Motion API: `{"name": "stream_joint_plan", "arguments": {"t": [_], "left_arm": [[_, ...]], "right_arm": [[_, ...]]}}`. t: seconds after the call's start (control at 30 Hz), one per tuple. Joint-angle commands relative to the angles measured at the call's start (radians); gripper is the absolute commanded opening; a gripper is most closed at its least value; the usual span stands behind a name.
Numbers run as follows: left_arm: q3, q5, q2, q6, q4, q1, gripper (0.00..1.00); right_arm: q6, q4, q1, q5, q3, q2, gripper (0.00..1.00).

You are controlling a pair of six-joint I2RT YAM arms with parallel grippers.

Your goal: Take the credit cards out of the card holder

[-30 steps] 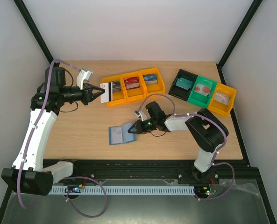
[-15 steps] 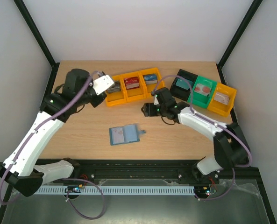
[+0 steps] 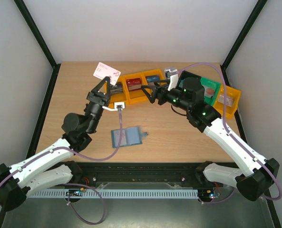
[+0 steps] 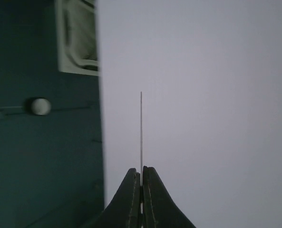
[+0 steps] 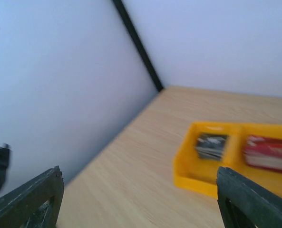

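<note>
A pink credit card [image 3: 106, 72] is clamped, standing up from the tightly closed left gripper [image 3: 105, 83]. The right gripper [image 3: 151, 93] is spread wide, empty.

The left arm [image 3: 45, 159] reaches from its base at the near left corner of the table [image 3: 69, 95], bends at the elbow and points up toward the far edge. The left gripper [image 3: 105, 82] is raised high, its two fingers [image 4: 131, 190] pressed together on a credit card [image 3: 107, 72] that stands edge-on between them in the wrist view. The right arm [image 3: 231, 142] climbs from the near right corner toward the far edge, its wrist turned leftward. The right gripper [image 3: 151, 92] hangs above the table with its jaws spread wide, gripping nothing.
</note>
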Motion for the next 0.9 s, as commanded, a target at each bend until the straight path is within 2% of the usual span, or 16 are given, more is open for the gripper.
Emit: {"name": "stream_joint_plan", "arguments": {"t": [0.0,0.1,0.27,0.53,0.7,0.87], "left_arm": [[-0.034,0.069,0.015,0.669,0.413,-0.112,0.02],[-0.054,0.005,0.034,0.669,0.436,-0.165,0.02],[-0.094,-0.053,0.037,0.667,0.417,-0.183,0.02],[-0.123,-0.091,0.036,0.666,0.405,-0.193,0.02],[-0.128,-0.113,0.041,0.659,0.396,-0.199,0.02],[-0.123,-0.122,0.052,0.653,0.394,-0.207,0.02]], "right_arm": [[0.174,0.305,0.011,-0.238,-0.031,-0.024,0.85],[0.263,0.420,0.031,-0.289,-0.041,-0.013,0.85],[0.343,0.541,0.078,-0.292,-0.048,0.000,0.84],[0.397,0.604,0.140,-0.254,-0.025,0.075,0.77],[0.418,0.643,0.186,-0.250,0.039,0.143,0.61],[0.426,0.616,0.201,-0.215,0.060,0.188,0.52]]}}
